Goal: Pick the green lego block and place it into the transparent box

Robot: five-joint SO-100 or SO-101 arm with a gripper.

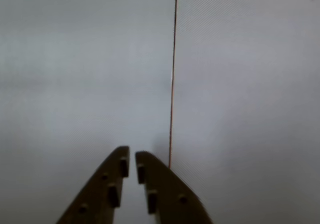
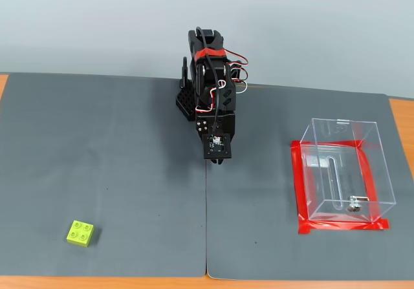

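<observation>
The green lego block (image 2: pixel 79 233) lies on the grey mat near the front left in the fixed view, studs up. The transparent box (image 2: pixel 343 169) stands empty at the right, framed by red tape (image 2: pixel 299 189), with a slot and a small metal fitting in its base. The arm is folded at the back centre, and my gripper (image 2: pixel 217 161) hangs down over the middle of the mat, far from both block and box. In the wrist view the gripper (image 1: pixel 132 155) has its fingers almost together with nothing between them. Block and box are out of the wrist view.
Two grey mats cover the table and meet at a seam (image 2: pixel 207 231), seen as a thin orange line (image 1: pixel 172 83) in the wrist view. Bare wood shows at the table's edges (image 2: pixel 402 117). The arm's black base (image 2: pixel 187 101) stands at the back.
</observation>
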